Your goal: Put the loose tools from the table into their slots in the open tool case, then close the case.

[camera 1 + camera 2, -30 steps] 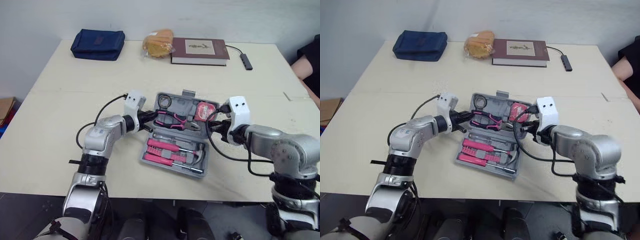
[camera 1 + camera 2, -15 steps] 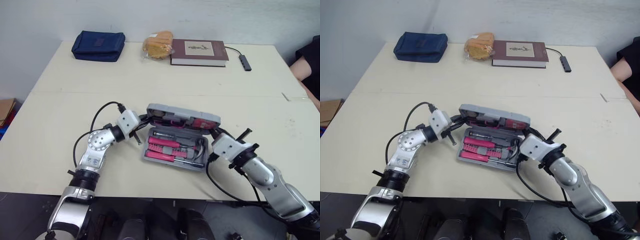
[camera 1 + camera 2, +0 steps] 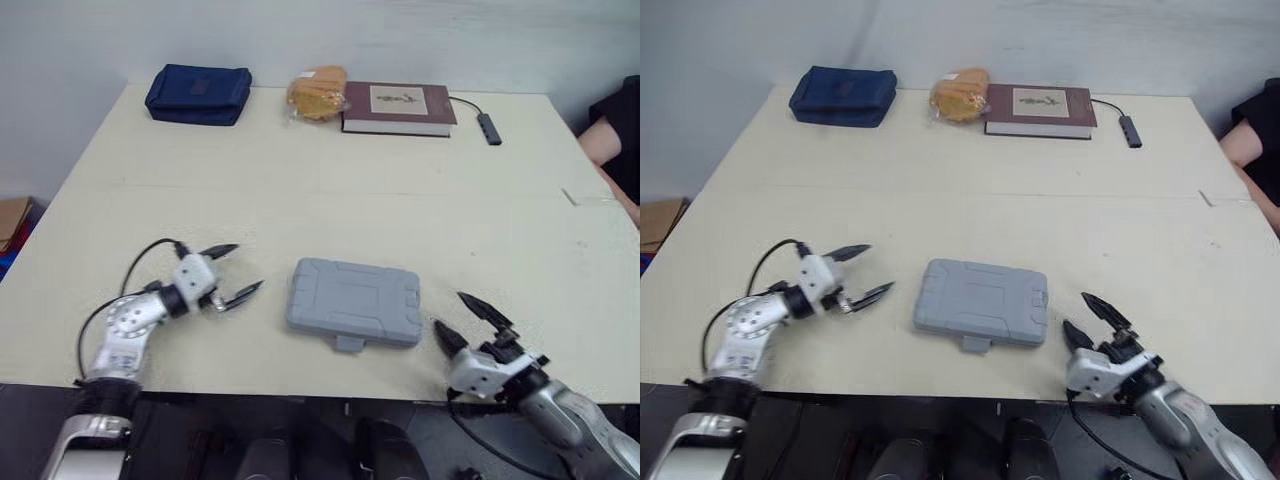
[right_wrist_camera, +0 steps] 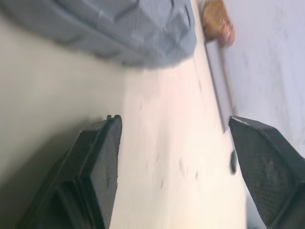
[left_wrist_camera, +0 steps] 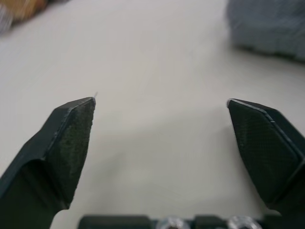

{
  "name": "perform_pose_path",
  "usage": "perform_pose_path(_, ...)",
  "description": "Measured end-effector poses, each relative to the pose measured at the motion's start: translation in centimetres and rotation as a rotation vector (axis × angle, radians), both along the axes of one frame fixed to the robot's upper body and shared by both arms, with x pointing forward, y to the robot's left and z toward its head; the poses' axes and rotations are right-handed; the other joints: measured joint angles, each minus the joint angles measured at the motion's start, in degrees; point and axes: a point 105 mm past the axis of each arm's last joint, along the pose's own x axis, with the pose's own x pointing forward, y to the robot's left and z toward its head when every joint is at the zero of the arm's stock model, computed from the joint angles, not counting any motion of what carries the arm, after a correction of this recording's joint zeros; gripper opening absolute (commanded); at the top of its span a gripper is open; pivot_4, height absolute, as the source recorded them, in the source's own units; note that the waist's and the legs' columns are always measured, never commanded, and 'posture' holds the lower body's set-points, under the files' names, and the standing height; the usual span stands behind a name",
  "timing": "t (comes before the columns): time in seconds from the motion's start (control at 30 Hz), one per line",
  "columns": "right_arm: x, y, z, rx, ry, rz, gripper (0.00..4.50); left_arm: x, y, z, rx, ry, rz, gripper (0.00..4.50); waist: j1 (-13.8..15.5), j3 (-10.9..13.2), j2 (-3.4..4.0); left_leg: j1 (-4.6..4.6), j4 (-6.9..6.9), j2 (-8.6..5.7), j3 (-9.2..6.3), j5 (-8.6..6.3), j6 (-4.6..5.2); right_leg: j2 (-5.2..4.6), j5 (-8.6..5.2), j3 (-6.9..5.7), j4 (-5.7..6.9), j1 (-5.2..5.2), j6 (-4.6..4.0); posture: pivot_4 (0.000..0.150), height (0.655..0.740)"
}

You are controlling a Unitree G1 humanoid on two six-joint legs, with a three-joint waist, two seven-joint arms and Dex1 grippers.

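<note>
Two spread, empty hands flanking shut tool case (image 3: 355, 302), long axis 9-to-3: left hand (image 3: 245, 267) at its 9 o'clock, right hand (image 3: 448, 309) at 4.

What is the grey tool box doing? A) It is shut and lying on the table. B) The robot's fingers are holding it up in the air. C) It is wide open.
A: the case lies flat on the table with its lid down. The left gripper and right gripper are open, one on each side of it, not touching it.
</note>
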Motion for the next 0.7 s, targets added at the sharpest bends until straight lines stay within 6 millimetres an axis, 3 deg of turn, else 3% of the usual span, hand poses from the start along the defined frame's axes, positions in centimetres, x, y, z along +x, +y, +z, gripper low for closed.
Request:
perform_pose_path(0.07,-1.1,-0.8,-0.3,0.073,0.063,-0.041,3.50,-0.1,1.4,-0.2,-0.045,0.063,0.042,4.36,0.1,0.0,0.00,0.10,0.00,0.06,-0.06,-0.09,0.00,-0.01,-0.02,0.11,-0.13,0.12,-0.03,0.150,0.7400)
perform_pose_path(0.17,-1.7,-0.6,0.3,0.259,0.157,-0.061,2.70,0.1,0.9,0.3,-0.109,0.114,0.009,3.54,0.5,0.0,-0.03,0.08,0.06,0.03,-0.18,-0.12,0.07,-0.10,-0.01,0.22,-0.30,0.18,-0.03,0.150,0.7400)
perform_pose_path(0.27,-2.5,0.1,1.3,0.489,0.259,-0.052,1.17,1.3,-0.7,2.3,-0.148,0.095,-0.052,2.17,0.5,0.0,-0.04,0.05,0.06,0.04,-0.26,-0.13,0.06,-0.07,0.00,0.18,-0.22,0.19,-0.04,0.150,0.7400)
perform_pose_path(0.37,-4.5,2.1,0.9,0.669,0.523,0.029,0.00,2.9,-4.5,4.6,-0.135,0.069,-0.185,0.79,0.4,0.0,-0.04,0.07,0.06,-0.09,-0.10,-0.16,0.18,0.11,0.02,0.06,-0.10,0.20,-0.01,0.150,0.7400)
perform_pose_path(0.43,-5.1,2.9,0.7,0.684,0.616,0.068,0.00,3.6,-5.9,4.7,-0.108,0.086,-0.218,0.04,0.3,0.0,-0.07,0.09,0.07,-0.10,0.02,-0.18,0.24,0.12,0.05,-0.09,-0.11,0.20,0.05,0.150,0.7400)
perform_pose_path(0.7,-5.0,5.2,-0.9,0.555,0.774,0.158,0.00,7.2,-10.1,3.9,-0.021,0.198,-0.249,0.04,0.6,0.1,-0.25,-0.03,0.13,-0.15,0.03,-0.17,0.31,0.15,0.07,-0.32,-0.14,0.10,0.09,0.150,0.7400)
